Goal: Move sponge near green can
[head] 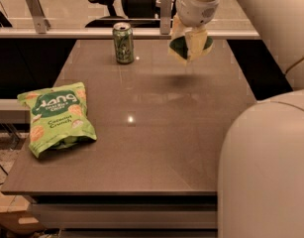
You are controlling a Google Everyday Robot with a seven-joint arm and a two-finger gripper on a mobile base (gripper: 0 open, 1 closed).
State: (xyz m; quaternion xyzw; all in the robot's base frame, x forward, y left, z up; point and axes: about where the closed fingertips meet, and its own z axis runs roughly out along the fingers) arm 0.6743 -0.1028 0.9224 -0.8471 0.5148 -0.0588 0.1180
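The green can (124, 43) stands upright at the far side of the table, left of centre. My gripper (191, 47) hangs above the table's far right part, to the right of the can and apart from it. It is shut on the sponge (180, 47), whose dark green face shows between pale yellow foam. The sponge is held in the air, clear of the table top, with a faint shadow below it.
A flat green "Dang" chip bag (56, 117) lies at the table's left edge. The brown table (156, 133) ends at a rail at the back, with an office chair (117, 1) behind it. My white arm fills the right foreground.
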